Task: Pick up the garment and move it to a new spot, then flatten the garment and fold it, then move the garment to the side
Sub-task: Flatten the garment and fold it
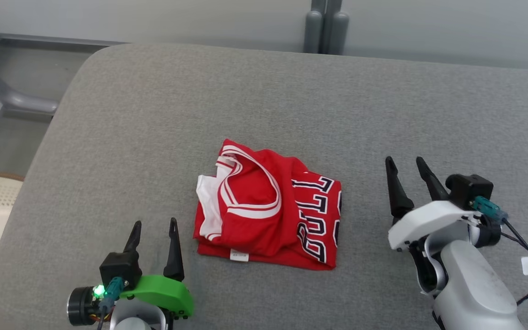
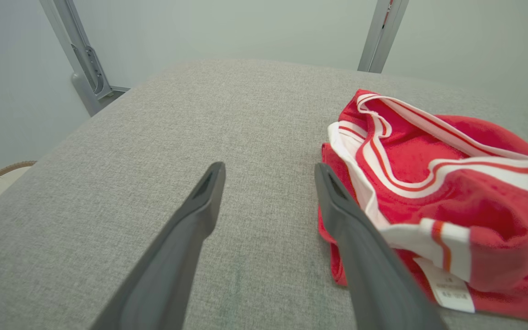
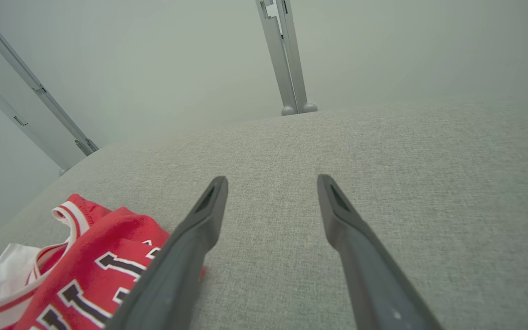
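Grey cushion carries the folded garment mid-surface; our left gripper and right gripper flank it, both wide, empty; a one-sided drag, we judge, could undo the folds.

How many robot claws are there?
2. The left gripper sits lower left of the garment, open; the right gripper sits to its right, open. Neither touches it.
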Controlling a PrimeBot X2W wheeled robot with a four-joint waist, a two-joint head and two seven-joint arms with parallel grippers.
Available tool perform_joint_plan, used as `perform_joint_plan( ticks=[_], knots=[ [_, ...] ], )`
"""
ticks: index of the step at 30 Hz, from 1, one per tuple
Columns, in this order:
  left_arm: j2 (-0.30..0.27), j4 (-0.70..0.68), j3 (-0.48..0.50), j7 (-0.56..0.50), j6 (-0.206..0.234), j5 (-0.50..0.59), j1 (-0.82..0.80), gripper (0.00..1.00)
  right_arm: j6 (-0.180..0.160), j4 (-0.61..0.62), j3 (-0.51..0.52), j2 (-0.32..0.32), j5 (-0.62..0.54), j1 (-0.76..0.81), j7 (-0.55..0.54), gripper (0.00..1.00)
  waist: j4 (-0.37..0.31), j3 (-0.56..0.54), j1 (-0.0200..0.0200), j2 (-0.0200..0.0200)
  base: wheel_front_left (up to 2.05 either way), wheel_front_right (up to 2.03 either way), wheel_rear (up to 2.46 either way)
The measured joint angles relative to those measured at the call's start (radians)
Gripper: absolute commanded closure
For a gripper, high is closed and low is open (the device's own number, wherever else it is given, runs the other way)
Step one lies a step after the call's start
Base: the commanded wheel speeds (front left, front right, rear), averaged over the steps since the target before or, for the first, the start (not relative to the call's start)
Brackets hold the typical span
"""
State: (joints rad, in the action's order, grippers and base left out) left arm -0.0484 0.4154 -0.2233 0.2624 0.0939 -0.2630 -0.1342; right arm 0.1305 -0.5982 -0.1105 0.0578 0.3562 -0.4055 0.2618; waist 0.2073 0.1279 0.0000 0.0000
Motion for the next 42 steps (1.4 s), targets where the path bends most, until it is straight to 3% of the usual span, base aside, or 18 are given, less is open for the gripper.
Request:
perform_joint_plan(
  ticks=[7, 18, 31, 37, 42],
  knots=[
    [0.0, 0.003, 0.085, 0.0, 0.002, 0.028, 0.026, 0.0, 0.0, 0.087, 0.125, -0.004, -0.151, 0.136, 0.0, 0.0, -0.104, -0.027, 0.0, 0.0, 0.0, 0.0, 0.0],
    [0.0, 0.0, 0.174, 0.0, -0.01, 0.056, 0.104, 0.0, 0.0, 0.141, 0.144, -0.007, -0.165, 0.267, 0.0, 0.0, -0.214, -0.099, -0.0001, 0.0, 0.0, 0.0, 0.0],
    [0.0, -0.014, 0.181, 0.0, -0.015, 0.064, 0.119, 0.0, 0.0, 0.174, 0.113, -0.007, -0.144, 0.298, 0.0, 0.0, -0.226, -0.129, 0.0, 0.0, 0.0, 0.0, 0.0],
    [0.0, -0.014, 0.162, 0.0, -0.015, 0.058, 0.119, 0.0, 0.0, 0.198, -0.03, -0.006, -0.147, 0.282, 0.0, 0.0, -0.197, -0.119, 0.0, 0.0, 0.0, 0.0, 0.0],
    [0.0, -0.01, 0.133, 0.0, -0.015, 0.046, 0.114, 0.0, 0.0, 0.228, -0.292, -0.007, -0.137, 0.217, 0.0, 0.0, -0.154, -0.105, 0.0, 0.0, 0.0, 0.0, 0.0]
  ],
)
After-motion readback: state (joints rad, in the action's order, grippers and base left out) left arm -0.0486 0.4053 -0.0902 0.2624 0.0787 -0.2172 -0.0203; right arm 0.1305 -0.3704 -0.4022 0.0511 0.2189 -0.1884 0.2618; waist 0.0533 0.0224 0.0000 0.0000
